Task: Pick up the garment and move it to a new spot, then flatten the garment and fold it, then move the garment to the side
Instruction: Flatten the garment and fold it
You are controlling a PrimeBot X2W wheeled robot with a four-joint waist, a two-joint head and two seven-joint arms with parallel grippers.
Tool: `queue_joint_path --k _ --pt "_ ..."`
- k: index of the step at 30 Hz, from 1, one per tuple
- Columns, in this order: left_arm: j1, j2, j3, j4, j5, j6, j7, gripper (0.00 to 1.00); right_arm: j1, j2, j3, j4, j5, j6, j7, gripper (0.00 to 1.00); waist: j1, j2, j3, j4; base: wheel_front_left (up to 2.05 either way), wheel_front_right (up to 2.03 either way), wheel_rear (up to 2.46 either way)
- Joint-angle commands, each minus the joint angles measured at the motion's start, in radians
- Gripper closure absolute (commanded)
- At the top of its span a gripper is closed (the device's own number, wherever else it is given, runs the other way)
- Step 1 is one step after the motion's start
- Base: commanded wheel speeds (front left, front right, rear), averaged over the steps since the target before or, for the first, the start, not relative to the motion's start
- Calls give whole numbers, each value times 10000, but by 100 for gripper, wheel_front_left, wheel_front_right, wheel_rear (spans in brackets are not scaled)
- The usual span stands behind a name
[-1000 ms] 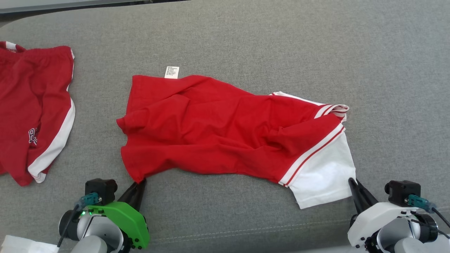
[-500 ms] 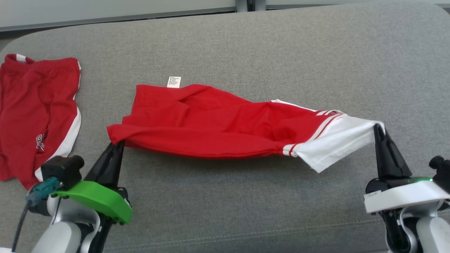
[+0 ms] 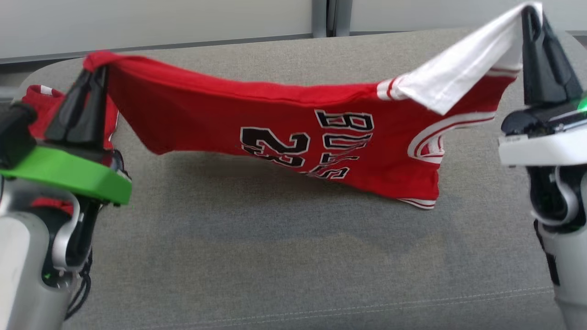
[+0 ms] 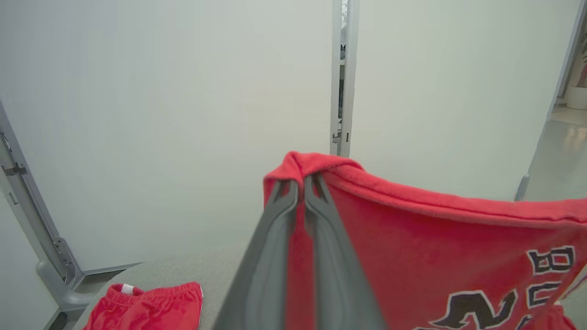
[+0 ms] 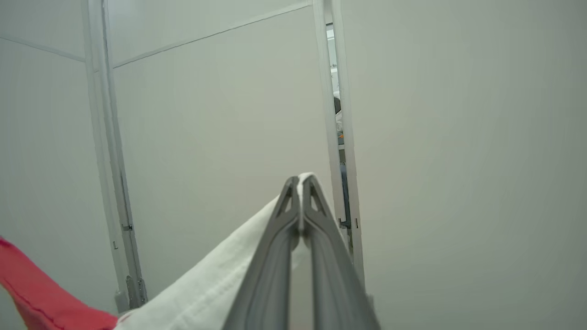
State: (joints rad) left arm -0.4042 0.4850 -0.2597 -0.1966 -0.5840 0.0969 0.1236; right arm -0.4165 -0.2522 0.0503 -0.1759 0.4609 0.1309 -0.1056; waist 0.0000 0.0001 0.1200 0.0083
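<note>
Lifted since a second ago: jersey hangs above cushion | left claw pinches its red corner, right claw its white corner | spread wide so I can carry it.

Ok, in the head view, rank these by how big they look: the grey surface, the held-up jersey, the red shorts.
1. grey surface
2. jersey
3. red shorts, smallest as seen, though partly hidden behind the left gripper
</note>
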Motion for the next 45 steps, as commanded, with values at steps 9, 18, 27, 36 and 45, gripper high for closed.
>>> queue_joint_path --k 9,18,27,36,45 --pt "-2589 240 -30 414 444 -248 420 100 -3097 -750 324 862 -196 -2 124 100 0 -1 -276 -21 0 0 0" --pt "-3585 327 -105 615 497 -340 771 100 -4387 -1155 428 1183 -89 -2 349 100 0 -1 -382 -63 0 0 0" --pt "-4218 90 -390 1246 342 -463 1075 100 -5324 -1265 792 2297 25 -3 761 100 0 -1 -57 -104 0 0 0" --pt "-6226 -650 -792 3840 309 -953 915 100 -8030 -1168 1791 5409 -360 -3 706 100 0 -1 1011 -64 0 0 0" --pt "-8425 -1326 -640 7133 493 -1302 -675 100 -10917 -836 2112 8378 -1157 -5 -632 100 0 -1 1910 27 0 0 0"
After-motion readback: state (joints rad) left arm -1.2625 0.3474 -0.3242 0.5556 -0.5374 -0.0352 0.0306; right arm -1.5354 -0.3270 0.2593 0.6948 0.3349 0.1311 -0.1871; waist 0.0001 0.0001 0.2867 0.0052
